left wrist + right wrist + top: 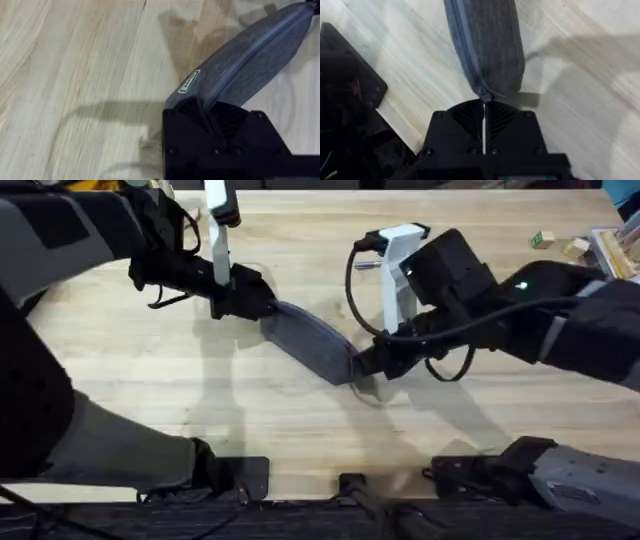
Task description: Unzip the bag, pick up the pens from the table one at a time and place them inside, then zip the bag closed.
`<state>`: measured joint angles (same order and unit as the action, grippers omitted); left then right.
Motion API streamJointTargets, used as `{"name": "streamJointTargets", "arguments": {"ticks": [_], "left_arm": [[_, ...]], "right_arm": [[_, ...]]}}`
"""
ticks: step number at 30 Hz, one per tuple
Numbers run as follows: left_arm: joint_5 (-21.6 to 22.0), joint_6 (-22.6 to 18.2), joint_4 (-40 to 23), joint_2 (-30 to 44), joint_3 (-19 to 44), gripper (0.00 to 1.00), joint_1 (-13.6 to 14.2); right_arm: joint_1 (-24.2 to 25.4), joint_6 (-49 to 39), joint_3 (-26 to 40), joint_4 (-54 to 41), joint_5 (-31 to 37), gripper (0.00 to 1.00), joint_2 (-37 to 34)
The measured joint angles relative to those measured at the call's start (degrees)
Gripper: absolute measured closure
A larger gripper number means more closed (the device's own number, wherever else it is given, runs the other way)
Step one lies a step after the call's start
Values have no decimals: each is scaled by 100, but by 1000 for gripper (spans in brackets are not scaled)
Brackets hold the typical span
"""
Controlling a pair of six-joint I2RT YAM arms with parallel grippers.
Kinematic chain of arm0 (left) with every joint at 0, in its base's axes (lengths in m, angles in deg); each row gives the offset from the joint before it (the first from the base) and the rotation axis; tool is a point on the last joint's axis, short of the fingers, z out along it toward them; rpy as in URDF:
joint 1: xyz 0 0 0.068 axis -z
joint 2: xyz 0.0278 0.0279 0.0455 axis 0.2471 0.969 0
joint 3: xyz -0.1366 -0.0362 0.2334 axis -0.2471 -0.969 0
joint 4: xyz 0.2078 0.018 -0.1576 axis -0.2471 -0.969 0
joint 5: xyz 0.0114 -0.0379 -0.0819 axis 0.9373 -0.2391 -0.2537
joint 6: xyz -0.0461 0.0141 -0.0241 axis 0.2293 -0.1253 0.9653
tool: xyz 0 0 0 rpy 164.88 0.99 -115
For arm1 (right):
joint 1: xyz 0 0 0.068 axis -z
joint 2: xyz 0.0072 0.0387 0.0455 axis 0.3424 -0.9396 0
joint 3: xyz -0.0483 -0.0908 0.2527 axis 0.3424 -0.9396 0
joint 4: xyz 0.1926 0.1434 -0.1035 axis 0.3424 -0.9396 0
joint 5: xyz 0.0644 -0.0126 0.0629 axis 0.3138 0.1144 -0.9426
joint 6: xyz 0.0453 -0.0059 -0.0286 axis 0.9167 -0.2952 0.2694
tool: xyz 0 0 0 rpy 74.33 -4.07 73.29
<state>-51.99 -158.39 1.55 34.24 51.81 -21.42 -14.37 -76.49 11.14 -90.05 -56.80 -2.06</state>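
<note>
- Stretching between the two grippers, the bag (pixel 312 345) is an oblong grey felt pouch with rounded ends, slanting across the middle of the worktop (pixel 120 370).
- A zipper runs lengthwise along it; the seam looks closed in both wrist views.
- The left gripper (pixel 262 305) has its black fingers clenched on the bag's far end.
- The right gripper (pixel 362 365) pinches the near end, fingers pressed together.
- A small white label (pixel 189 81) is sewn near the left end; its writing is too small to read.
- The worktop is pale butcher-block wood with visible grain.
</note>
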Motion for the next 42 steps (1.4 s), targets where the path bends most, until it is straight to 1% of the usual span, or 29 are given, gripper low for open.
{"name": "streamJointTargets", "arguments": {"ticks": [8, 11, 16, 25, 30, 31, 37, 38, 39, 42], "left_arm": [[2, 1, 17, 0, 0, 959, -33], [2, 0, 15, 0, 0, 959, -33], [2, 0, 17, 0, 0, 959, -33], [2, 0, 17, 0, 0, 959, -33], [2, 0, 16, 0, 0, 959, -33], [2, 0, 17, 0, 0, 959, -33], [2, 0, 15, 0, 0, 959, -33], [2, 0, 17, 0, 0, 959, -33], [2, 0, 16, 1, 0, 959, -33], [2, 0, 17, 0, 0, 959, -33]], "right_arm": [[2, 5, 196, 111, 85, 969, 704], [2, 3, 275, 233, 83, 972, 856], [2, 4, 288, 293, 85, 972, 845], [2, 3, 288, 966, 87, 972, 753], [7, -1, 292, 988, 124, 972, 753], [7, 15, 294, 986, 128, 958, 753], [13, 12, 366, 808, 129, 119, 860], [13, 9, 379, 772, 129, 30, 933], [13, 10, 393, 741, 129, 11, 1014], [13, 10, 450, 702, 129, 5, 1278]]}}
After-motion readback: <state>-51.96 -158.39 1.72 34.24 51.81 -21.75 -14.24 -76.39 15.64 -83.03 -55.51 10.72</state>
